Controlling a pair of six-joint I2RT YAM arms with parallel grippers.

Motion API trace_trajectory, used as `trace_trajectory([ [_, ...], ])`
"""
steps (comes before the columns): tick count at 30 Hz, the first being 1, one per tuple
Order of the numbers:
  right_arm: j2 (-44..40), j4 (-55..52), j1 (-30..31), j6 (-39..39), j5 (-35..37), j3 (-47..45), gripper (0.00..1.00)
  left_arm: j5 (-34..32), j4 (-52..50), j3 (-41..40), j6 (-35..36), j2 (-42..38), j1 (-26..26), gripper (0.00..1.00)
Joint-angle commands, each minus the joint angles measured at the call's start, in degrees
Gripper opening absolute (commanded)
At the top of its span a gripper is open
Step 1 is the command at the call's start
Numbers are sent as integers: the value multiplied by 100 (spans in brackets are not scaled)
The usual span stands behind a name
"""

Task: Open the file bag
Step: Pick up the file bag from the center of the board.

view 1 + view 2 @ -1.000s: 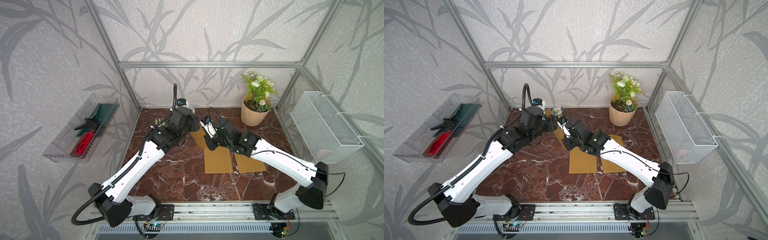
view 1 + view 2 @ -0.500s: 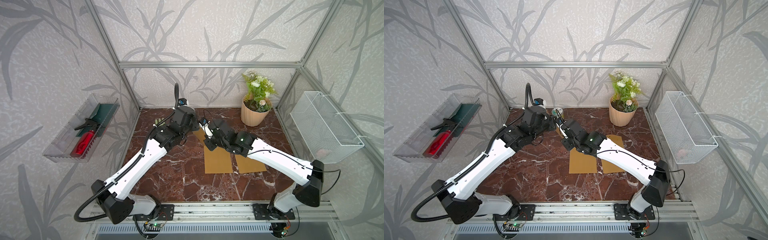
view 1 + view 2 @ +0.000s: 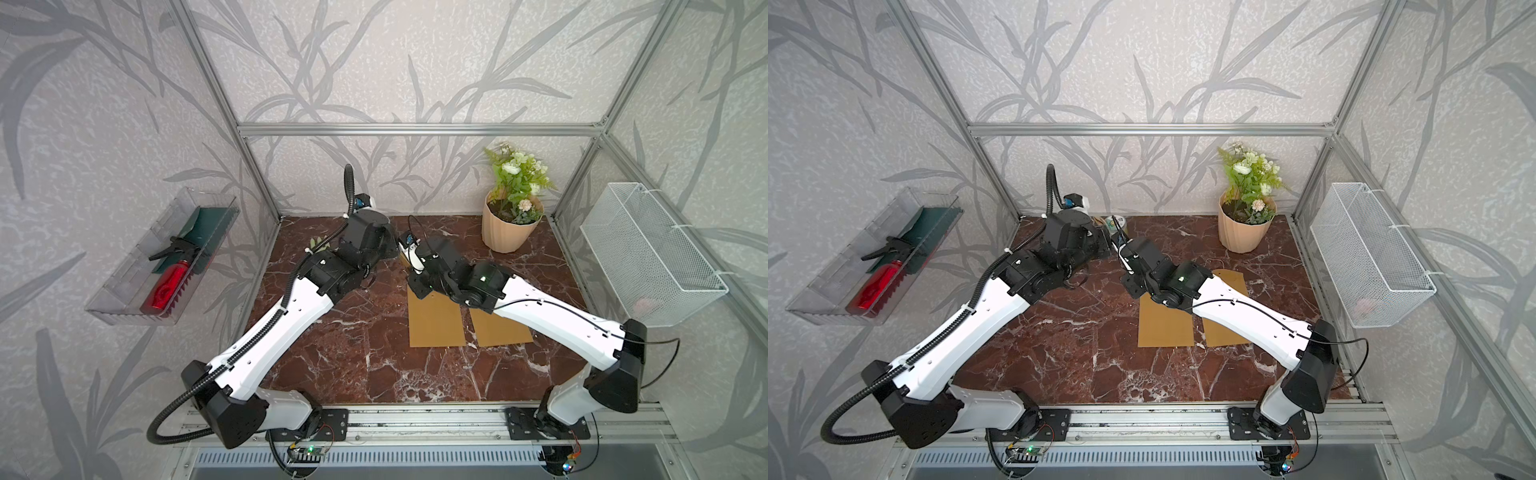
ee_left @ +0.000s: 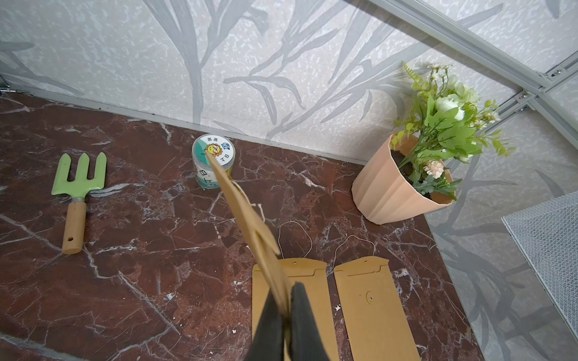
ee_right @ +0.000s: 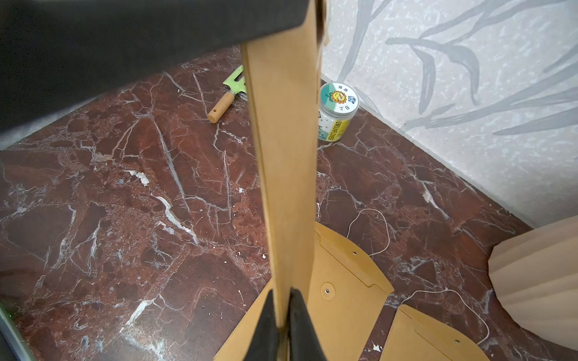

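Observation:
A kraft-paper file bag [image 4: 247, 215] hangs off the table, edge-on in the left wrist view, with its far corner in front of a jar. My left gripper [image 4: 286, 293] is shut on its near edge. The same file bag [image 5: 284, 156] rises as a tall strip in the right wrist view, and my right gripper [image 5: 283, 297] is pinched shut on its lower end. Both arms meet at the back middle of the table. Two more file bags [image 3: 434, 324] [image 3: 498, 330] lie flat side by side below, with their strings loose.
A small labelled jar [image 4: 213, 159] and a green hand rake [image 4: 79, 178] lie near the back wall. A potted plant [image 3: 509, 230] stands back right. A wire basket [image 3: 648, 253] hangs on the right wall and a clear tray [image 3: 166, 262] on the left wall.
My left gripper has closed onto the raised file bag. Both arms have shifted slightly towards the back, and the right gripper keeps its hold on the bag.

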Motion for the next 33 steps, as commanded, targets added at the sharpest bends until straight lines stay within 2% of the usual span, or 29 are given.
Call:
trace_trajectory([
  [1, -139, 89, 160, -313, -170, 120, 18, -440, -22, 33, 172, -34, 6, 0],
  [7, -297, 204, 175, -194, -559, -126, 43, -545, 395, -107, 284, -187, 162, 0],
  [11, -541, 386, 170, -57, -881, -480, 53, -388, 928, -398, 474, -410, 308, 0],
  [19, -1026, 655, -22, 237, -1384, -1092, 57, 589, 2006, -1314, 1080, -1034, 540, 0],
  [28, -1565, 1077, -1347, 667, -2925, -1668, 58, 1964, 2759, -2337, 1845, -1903, 776, 0],
  [33, -1634, 1139, -1985, 729, -3602, -1702, 59, 2969, 3080, -2630, 1843, -2083, 980, 0],
])
